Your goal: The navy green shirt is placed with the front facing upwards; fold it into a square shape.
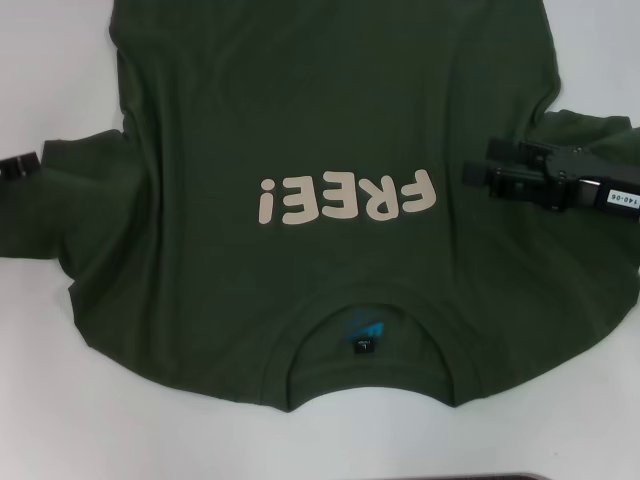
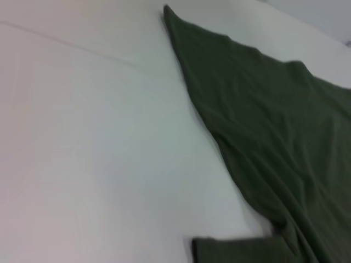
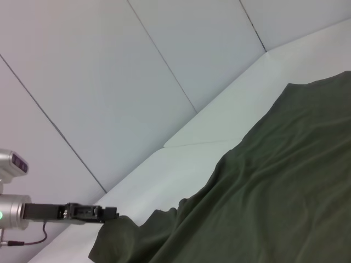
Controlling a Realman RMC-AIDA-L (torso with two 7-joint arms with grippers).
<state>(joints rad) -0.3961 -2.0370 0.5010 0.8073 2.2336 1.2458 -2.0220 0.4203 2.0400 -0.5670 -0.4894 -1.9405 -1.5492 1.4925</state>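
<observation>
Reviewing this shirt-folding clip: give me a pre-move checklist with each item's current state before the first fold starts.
1. Navy green shirt front up, lettering visible: ok.
2. Body cloth flat: not ok, wrinkles across it.
3. Collar and neck label on the near side: ok.
4. Right pincer over the robot's-right sleeve: ok; open, no grip on cloth.
5. Left pincer at the other sleeve's end: ok; grip cannot tell.
6. Far hem in view: not ok, cut off in the head view.

The right gripper (image 1: 480,172) reaches in from the right edge with its black fingers (image 1: 508,150) pointing inward and a wide gap between them, while the left gripper (image 1: 18,166) shows only at the left edge.
</observation>
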